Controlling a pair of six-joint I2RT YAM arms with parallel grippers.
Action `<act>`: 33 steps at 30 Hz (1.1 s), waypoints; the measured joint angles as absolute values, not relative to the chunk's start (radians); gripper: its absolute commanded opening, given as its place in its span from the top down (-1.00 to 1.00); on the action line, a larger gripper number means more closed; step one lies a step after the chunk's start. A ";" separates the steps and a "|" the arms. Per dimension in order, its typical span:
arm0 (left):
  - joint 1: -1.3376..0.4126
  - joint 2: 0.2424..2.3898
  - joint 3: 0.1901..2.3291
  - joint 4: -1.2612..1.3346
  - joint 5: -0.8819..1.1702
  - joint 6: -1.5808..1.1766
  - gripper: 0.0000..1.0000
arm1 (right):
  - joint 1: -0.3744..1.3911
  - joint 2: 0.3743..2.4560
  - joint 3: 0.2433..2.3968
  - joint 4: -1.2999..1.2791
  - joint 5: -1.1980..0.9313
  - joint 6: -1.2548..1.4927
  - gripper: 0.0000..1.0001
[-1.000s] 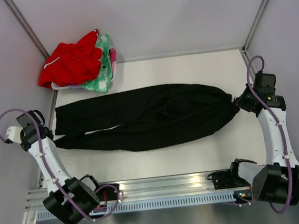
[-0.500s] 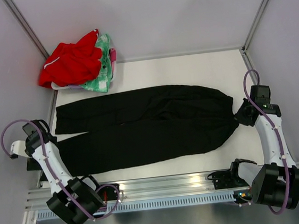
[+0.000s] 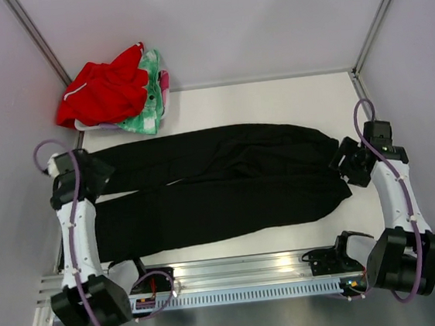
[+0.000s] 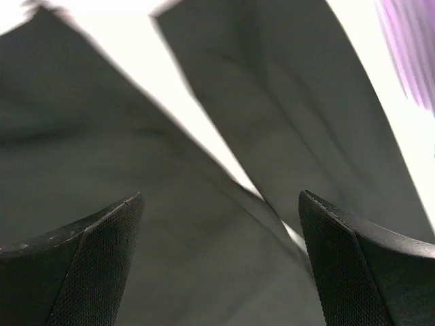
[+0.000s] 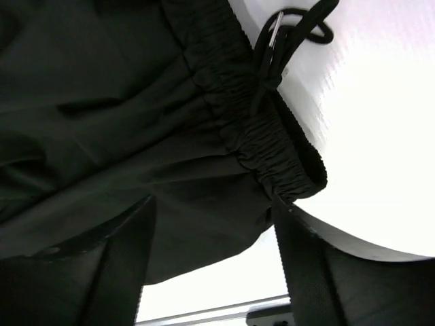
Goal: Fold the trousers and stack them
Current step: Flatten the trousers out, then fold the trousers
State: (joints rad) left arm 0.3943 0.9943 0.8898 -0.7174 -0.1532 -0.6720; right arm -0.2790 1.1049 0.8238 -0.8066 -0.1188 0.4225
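Observation:
The black trousers [image 3: 220,186] lie flat across the table, legs to the left and waist to the right. My left gripper [image 3: 97,176] hovers over the leg ends; in the left wrist view it [image 4: 219,197] stands open above the two legs [image 4: 102,136], with nothing between its fingers and a white strip of table showing between the legs. My right gripper [image 3: 344,164] is at the waist end. The right wrist view shows it [image 5: 214,204] open just above the fabric [image 5: 102,102], beside the gathered waistband [image 5: 265,129] and its drawstring [image 5: 299,27].
A red garment [image 3: 105,89] lies on a green-and-pink cloth [image 3: 152,100] at the back left corner. White table [image 3: 273,99] shows behind the trousers. A metal rail [image 3: 237,274] runs along the near edge, and walls close in both sides.
Both grippers have opened and let go of the trousers. The trousers went from bunched to spread flat. The left arm has swung from the near leg end up toward the far leg.

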 measured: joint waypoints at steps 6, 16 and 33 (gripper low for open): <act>0.080 1.193 1.008 -0.665 -0.154 -0.613 -0.99 | -0.279 1.085 1.058 -0.852 -0.035 0.388 -0.96; 0.066 1.335 1.089 -0.625 -0.204 -0.537 -0.99 | -0.279 1.427 1.056 -0.445 -0.074 0.423 -0.90; 0.381 1.448 1.107 -0.574 -0.173 -0.498 -0.99 | -0.279 1.754 1.066 -0.224 -0.068 0.494 -0.49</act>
